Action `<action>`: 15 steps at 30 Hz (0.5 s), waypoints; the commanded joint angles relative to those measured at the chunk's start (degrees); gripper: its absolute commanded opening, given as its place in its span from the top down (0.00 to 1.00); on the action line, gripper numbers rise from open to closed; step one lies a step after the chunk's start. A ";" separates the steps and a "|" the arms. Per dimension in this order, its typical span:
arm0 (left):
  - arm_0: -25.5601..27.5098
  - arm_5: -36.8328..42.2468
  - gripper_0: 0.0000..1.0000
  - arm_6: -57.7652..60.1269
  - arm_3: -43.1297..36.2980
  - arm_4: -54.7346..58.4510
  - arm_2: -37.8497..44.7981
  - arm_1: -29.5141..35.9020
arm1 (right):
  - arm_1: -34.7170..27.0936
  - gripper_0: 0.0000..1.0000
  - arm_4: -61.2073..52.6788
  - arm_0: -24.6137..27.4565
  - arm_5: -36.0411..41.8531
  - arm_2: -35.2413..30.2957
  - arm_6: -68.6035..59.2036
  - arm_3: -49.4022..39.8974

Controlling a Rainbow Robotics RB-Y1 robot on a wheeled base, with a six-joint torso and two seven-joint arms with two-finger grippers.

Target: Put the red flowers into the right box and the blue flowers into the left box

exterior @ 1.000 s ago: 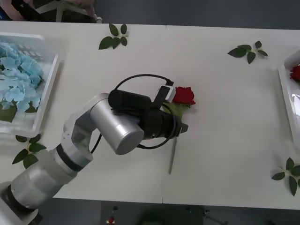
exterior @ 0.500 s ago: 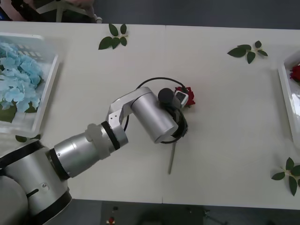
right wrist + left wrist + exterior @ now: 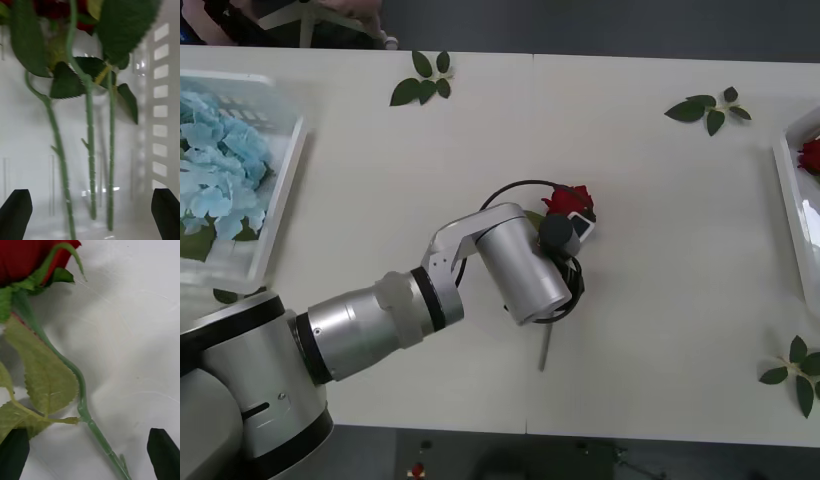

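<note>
One red flower (image 3: 571,200) lies mid-table, its stem end (image 3: 545,352) poking out toward the front edge. My left arm (image 3: 520,262) reaches over it and covers most of the stem. In the left wrist view my left gripper (image 3: 89,432) is open just above that stem (image 3: 80,390), one black finger on each side, with the red head (image 3: 26,257) farther ahead. The left box (image 3: 280,190) holds the blue flowers (image 3: 220,165). My right gripper (image 3: 90,191) hangs open over the right box (image 3: 792,205), above the green stems (image 3: 90,150) of red flowers (image 3: 811,155) lying in it.
Loose green leaf sprigs lie at the back left (image 3: 423,78), the back right (image 3: 707,108), the front right (image 3: 795,372) and the front left below the left box (image 3: 238,325). The right box's slotted white wall (image 3: 161,112) stands close beside my right gripper.
My left arm has reached forward and turned its wrist, so it now points down over the rose's stem. The rose has stayed in place.
</note>
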 commanded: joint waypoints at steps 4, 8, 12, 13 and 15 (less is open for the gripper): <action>-5.02 -0.39 0.16 -1.17 2.10 -0.22 -5.45 -1.21 | -2.85 0.04 -10.58 2.14 -0.68 -1.36 3.32 -14.80; -5.90 -0.66 0.31 -1.17 2.71 1.28 -6.59 -1.21 | -5.31 0.03 -16.99 4.25 -2.61 -1.36 4.11 -25.34; -5.99 -0.57 0.76 -1.26 2.98 1.19 -7.38 -1.21 | -5.66 0.02 -21.91 4.25 -2.70 -2.06 5.26 -31.58; -5.99 -0.57 0.94 -1.34 3.15 1.19 -7.65 -1.21 | -5.66 0.02 -24.46 4.25 -2.70 -2.41 6.84 -33.08; -5.99 -0.66 1.00 -1.34 3.24 1.10 -7.65 -1.21 | -5.66 0.02 -28.86 4.25 -2.61 -3.29 10.35 -34.57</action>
